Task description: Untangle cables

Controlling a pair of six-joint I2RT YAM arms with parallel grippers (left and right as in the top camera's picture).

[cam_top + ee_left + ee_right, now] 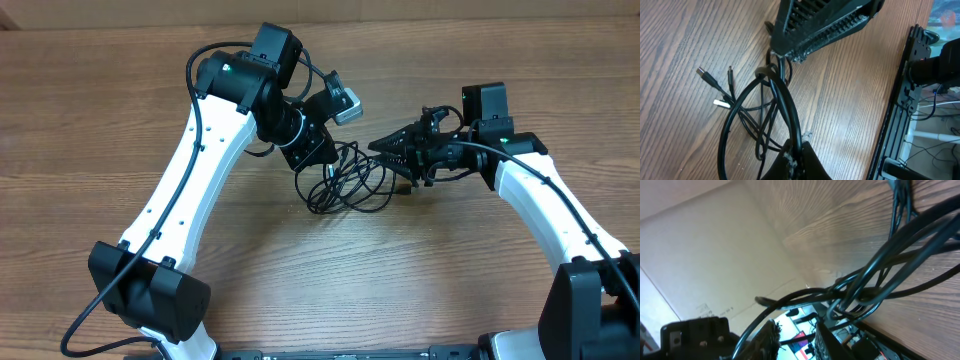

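My left gripper (796, 155) is clamped on the cables (345, 180), a knot in the air above the table (300, 280) ahead of me. My right gripper (796, 342) sits at the knot, narrow gap showing; gripping or not, I cannot tell. Best pinch one strand, then pull apart slowly

Thin black cables (791, 111), tangled in loose overlapping loops, silver-tipped ends.

Open bench (330, 290) at six o'clock of cables (345, 188); blocked at ten by left end effector (318, 158), at two by right end effector (382, 148).
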